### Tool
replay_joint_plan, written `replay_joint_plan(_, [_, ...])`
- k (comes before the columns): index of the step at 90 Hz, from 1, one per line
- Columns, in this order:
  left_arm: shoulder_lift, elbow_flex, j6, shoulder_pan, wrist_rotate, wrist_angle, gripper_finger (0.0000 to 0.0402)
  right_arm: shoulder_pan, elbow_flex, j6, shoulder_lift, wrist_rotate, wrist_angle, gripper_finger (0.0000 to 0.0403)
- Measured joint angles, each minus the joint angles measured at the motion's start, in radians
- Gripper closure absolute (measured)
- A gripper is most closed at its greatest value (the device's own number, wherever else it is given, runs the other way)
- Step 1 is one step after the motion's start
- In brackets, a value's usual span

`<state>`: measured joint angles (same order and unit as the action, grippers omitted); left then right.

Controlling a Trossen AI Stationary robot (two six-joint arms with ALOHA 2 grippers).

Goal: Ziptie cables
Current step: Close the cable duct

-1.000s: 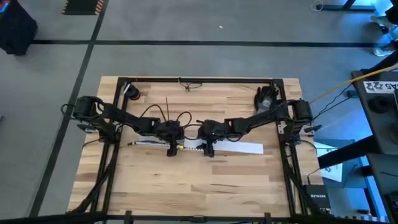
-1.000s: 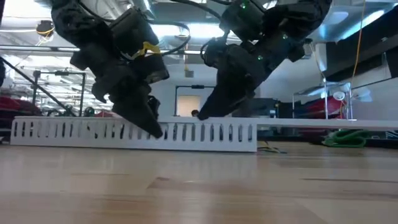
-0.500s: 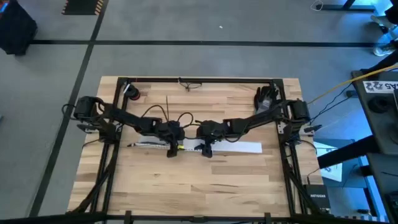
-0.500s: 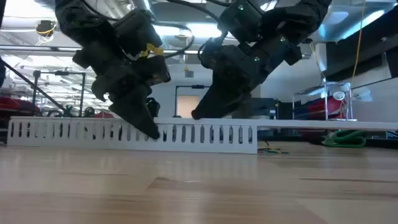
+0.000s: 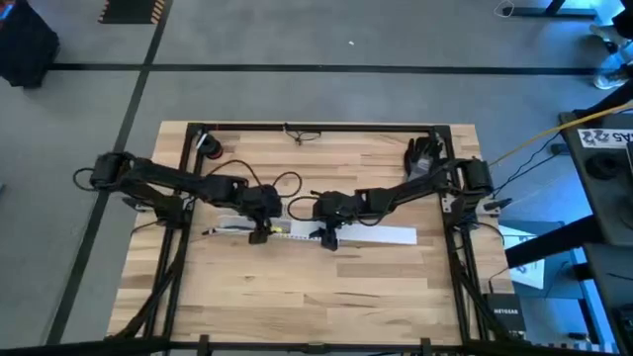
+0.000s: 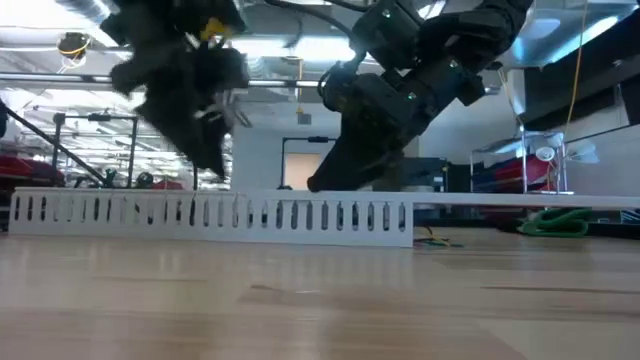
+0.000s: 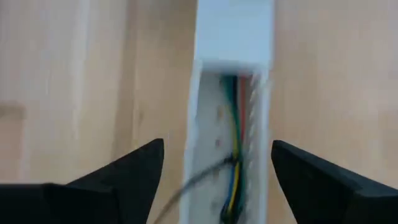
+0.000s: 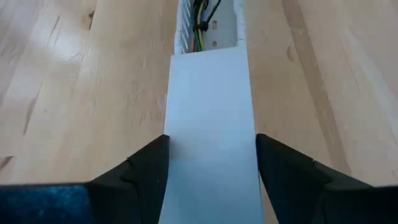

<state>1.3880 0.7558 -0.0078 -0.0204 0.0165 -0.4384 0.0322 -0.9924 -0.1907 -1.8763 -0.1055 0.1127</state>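
Evidently the cables (image 7: 235, 155) lie in a white slotted duct (image 8: 210, 124); left claw (image 7: 214, 174) hovers spread above, right claw (image 8: 210, 168) spread astride its lid; bundling comes next.

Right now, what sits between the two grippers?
In the high view, an open stretch of the white slotted duct, with the cables lying inside it, runs between the left gripper and right gripper.

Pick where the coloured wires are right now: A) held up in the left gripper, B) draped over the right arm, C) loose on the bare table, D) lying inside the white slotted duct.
D: both wrist views show the wires running along inside the open white duct, past where its cover ends.
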Motion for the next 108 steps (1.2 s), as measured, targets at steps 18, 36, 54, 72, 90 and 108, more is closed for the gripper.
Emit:
replay_joint_plan(18, [0.031,-0.108,-0.01,-0.02,0.009,0.173,0.0109,0.0,0.001,0.003,0.0,0.006,-0.001,0.0178])
replay_joint_plan(36, [0.068,-0.146,-0.037,-0.046,0.002,0.317,0.0119,0.0,0.002,0.007,0.0,0.006,0.0,0.0178])
replay_joint_plan(54, [0.125,-0.143,-0.046,-0.061,-0.005,0.358,0.0194,0.0,0.003,0.002,0.001,-0.001,0.004,0.0185])
replay_joint_plan(72, [0.142,-0.141,-0.064,-0.066,0.007,0.464,0.0239,0.001,0.005,-0.022,-0.008,-0.02,0.063,0.0215])
replay_joint_plan(90, [0.146,-0.133,-0.061,-0.07,0.0,0.512,0.0236,0.001,0.005,-0.066,-0.025,-0.015,0.106,0.0228])
replay_joint_plan(108, [0.153,-0.13,-0.059,-0.072,-0.002,0.56,0.0234,0.0,0.005,-0.064,-0.033,0.0,0.167,0.0229])
